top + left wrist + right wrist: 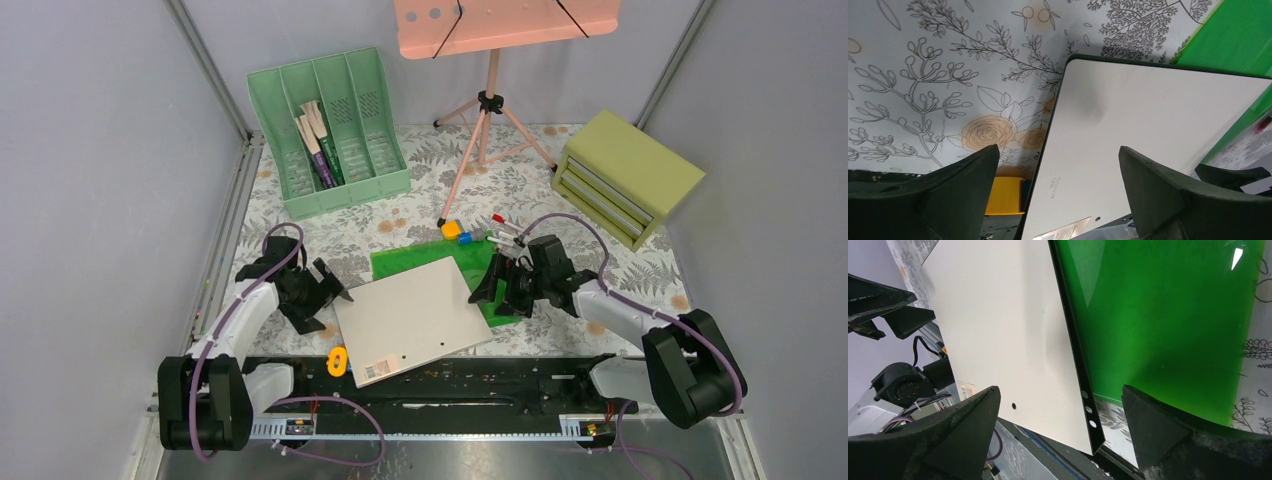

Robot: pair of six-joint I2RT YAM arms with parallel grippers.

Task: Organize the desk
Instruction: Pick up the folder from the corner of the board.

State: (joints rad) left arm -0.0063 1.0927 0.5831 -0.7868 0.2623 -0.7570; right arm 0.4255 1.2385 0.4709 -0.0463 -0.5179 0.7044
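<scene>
Desk (pixel 420 200) fills the whole middle of the top view, spreading out beyond the arm bases. It's a flat top under a pale cloth printed with grey fern leaves and orange flowers, with aluminium rails along the sides. Pretty cluttered tbh.

At the far left there's a green slotted file rack (pixel 330 130) with a few stick-like things in one slot. Nearer on the left, the left gripper (pixel 333 283) sits low, just beside the left edge of a white board (pixel 410 315). From its wrist cam the jaws are spread wide, with the board's dark left edge running between them. It's got hold of nothing, and I can't tell if a finger actually touches the board.

A small yellow thing (pixel 338 360) lies right at the board's near left corner. The board lies flat and skewed. Its far right part overlaps a bright green sheet (pixel 400 262), and its near corner reaches over the dark strip (pixel 520 375) in front of the arm bases. A pink music stand (pixel 490 100) stands at the far middle.

On the right, the right gripper (pixel 495 290) is at the board's right edge with its jaws fully apart and empty. In its wrist cam the board edge and the green sheet show between the fingers. Far right sits an olive-green drawer box (pixel 625 175).
</scene>
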